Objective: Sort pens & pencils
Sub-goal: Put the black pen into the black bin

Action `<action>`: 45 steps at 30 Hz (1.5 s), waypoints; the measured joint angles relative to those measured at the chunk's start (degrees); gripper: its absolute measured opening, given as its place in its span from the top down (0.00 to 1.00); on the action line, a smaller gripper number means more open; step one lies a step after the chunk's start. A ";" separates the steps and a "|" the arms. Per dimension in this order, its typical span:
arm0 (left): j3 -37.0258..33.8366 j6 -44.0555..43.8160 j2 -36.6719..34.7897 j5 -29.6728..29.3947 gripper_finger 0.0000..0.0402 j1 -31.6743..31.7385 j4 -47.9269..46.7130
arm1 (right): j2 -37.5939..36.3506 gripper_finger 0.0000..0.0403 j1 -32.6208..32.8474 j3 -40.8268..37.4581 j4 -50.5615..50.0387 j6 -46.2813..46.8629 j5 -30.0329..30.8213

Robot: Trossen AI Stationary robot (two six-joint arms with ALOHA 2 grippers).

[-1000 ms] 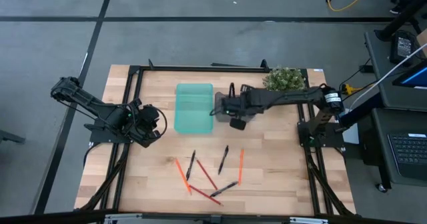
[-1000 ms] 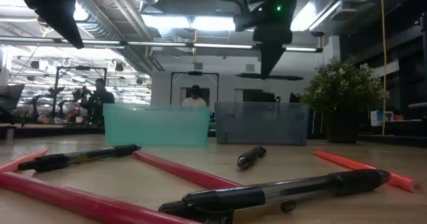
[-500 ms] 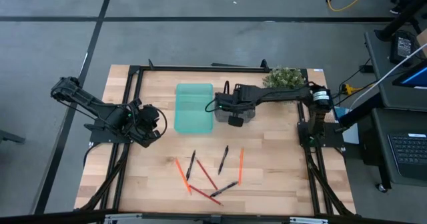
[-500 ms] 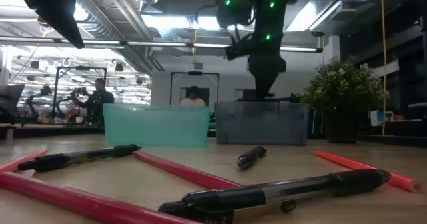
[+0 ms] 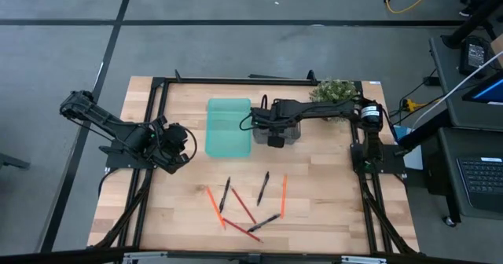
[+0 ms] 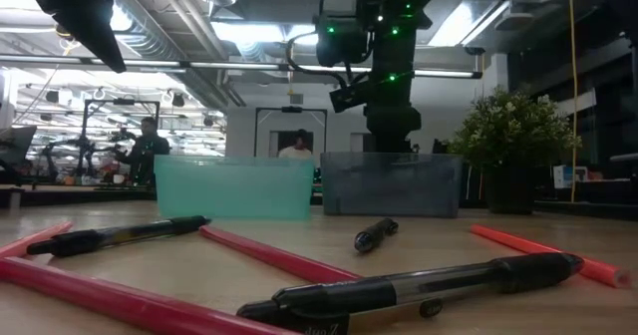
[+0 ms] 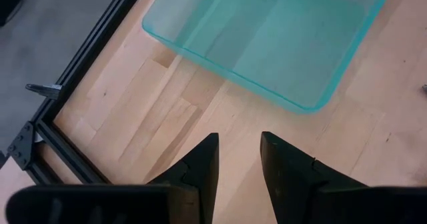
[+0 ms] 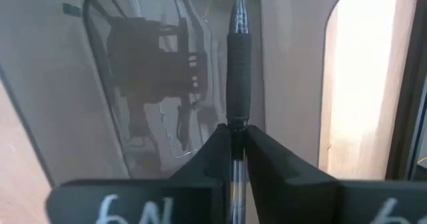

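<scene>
My right gripper [image 8: 235, 147] is shut on a black pen [image 8: 237, 64] and stands over the grey bin [image 5: 284, 129], reaching down behind its near wall [image 6: 392, 183] in the low view. Three more black pens [image 5: 263, 188] [image 5: 225, 195] [image 5: 264, 221] lie flat on the wood near the table's near edge, mixed with orange pencils [image 5: 283, 195] [image 5: 214, 207] and red pencils [image 5: 242, 205] [image 6: 279, 255]. A teal bin [image 5: 228, 126] stands left of the grey one. My left gripper [image 7: 237, 161] waits open above bare wood at the teal bin's left side [image 5: 177, 142]. My right gripper pinches the pen between its two fingers [image 8: 213, 154] on the clear barrel just behind the black rubber grip [image 8: 236, 127]. The pen lies crosswise to the fingers, about level over the grey bin, lifted clear.
A potted plant [image 5: 335, 93] stands at the table's far right, to the right of the grey bin. Black frame rails [image 5: 157, 107] run along the table's left, right and far sides. People show in the room beyond the table in the low view.
My right gripper has moved a little toward the table's left and far side and come down over the grey bin, turning as it went, until its fingers dip behind the bin's wall. It has kept hold of the pen.
</scene>
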 joint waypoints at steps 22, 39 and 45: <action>-0.01 0.00 -0.01 0.02 0.74 0.00 0.00 | -0.86 0.84 3.32 5.93 -4.17 1.71 7.78; 0.01 0.01 -0.01 0.11 0.74 -0.02 0.02 | -1.01 0.84 26.64 12.36 -2.71 22.10 -13.91; 0.01 0.02 -0.01 0.11 0.74 -0.01 0.02 | -0.92 0.84 30.24 6.47 12.01 12.74 -19.18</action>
